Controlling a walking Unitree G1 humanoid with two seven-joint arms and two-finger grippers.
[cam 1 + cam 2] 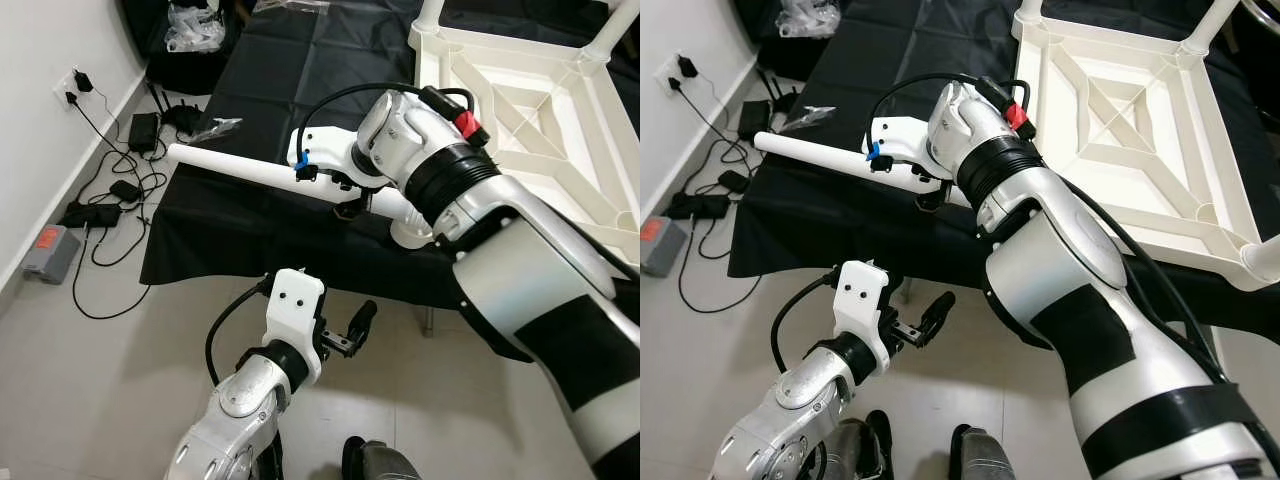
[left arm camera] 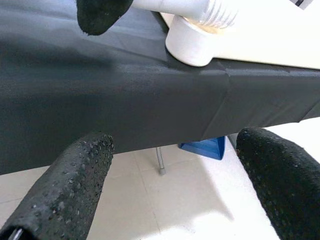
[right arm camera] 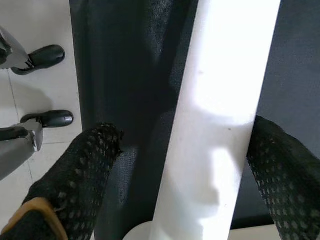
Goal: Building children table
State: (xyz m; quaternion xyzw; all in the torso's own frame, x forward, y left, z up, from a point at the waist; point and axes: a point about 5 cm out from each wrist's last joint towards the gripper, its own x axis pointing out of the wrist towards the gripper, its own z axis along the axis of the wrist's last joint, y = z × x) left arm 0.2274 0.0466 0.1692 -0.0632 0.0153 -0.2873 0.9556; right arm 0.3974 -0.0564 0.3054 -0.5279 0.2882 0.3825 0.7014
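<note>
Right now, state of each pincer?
Left pincer: open, empty, below the table edge.
Right pincer: open around the white table leg, not clamped.

Head eyes look down; wrist cameras sit close, sharing the table leg.

A pale tiled floor is seen. A white wall carries a socket; cables are strewn below. A black-clothed table is noted.

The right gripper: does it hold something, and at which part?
The right gripper straddles the white table leg near its socket end, fingers apart, not clamped. The left gripper is open and holds nothing.
</note>
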